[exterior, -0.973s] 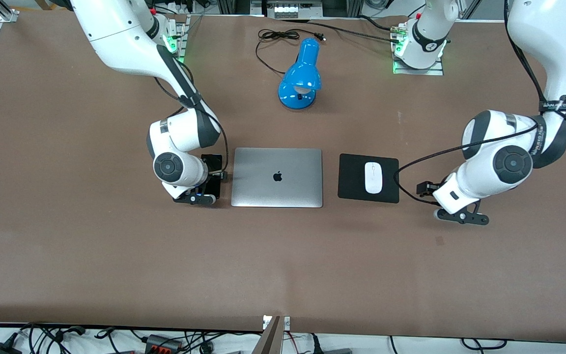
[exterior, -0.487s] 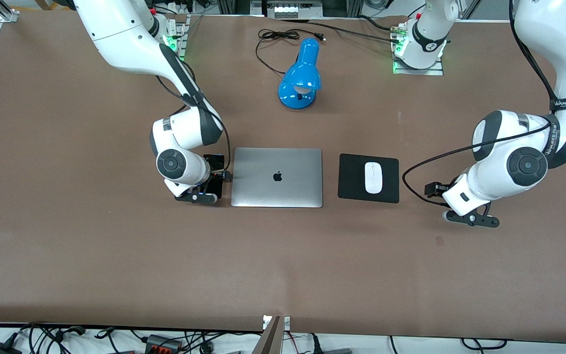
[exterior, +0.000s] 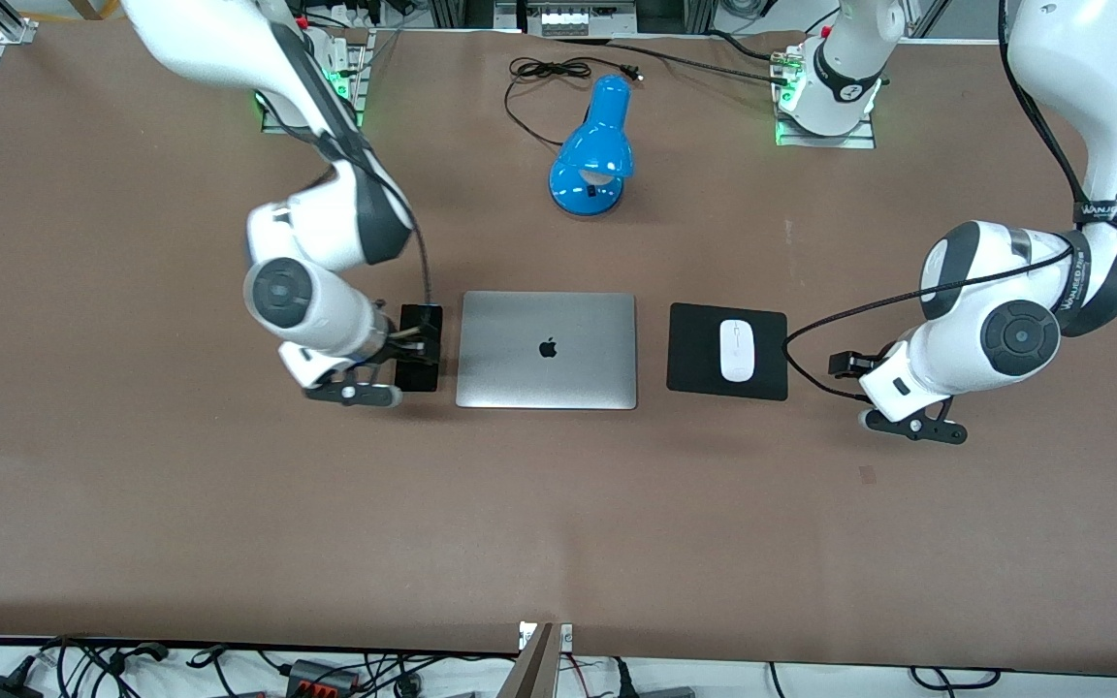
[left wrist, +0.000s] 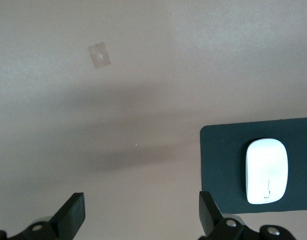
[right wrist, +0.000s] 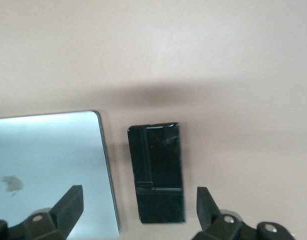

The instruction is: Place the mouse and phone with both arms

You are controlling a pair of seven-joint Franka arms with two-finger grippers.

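The black phone (exterior: 420, 347) lies flat on the table beside the closed laptop (exterior: 547, 349), toward the right arm's end. My right gripper (exterior: 401, 341) hangs open over the phone without touching it. In the right wrist view the phone (right wrist: 156, 172) shows between the spread fingers of the right gripper (right wrist: 138, 200). The white mouse (exterior: 736, 349) rests on the black mouse pad (exterior: 689, 334). My left gripper (exterior: 842, 365) is open and empty over bare table beside the pad, toward the left arm's end. The left wrist view shows the left gripper (left wrist: 141, 210), the mouse (left wrist: 266, 171) and the pad (left wrist: 223, 160).
The silver laptop also shows in the right wrist view (right wrist: 48, 165). A blue desk lamp (exterior: 595, 155) with a black cord (exterior: 539, 73) lies farther from the front camera than the laptop. A small tape mark (left wrist: 99, 55) is on the table.
The right arm has lifted and drawn its wrist toward its own end of the table, uncovering more of the phone. The left arm shifted slightly out and back. Phone and mouse have not moved.
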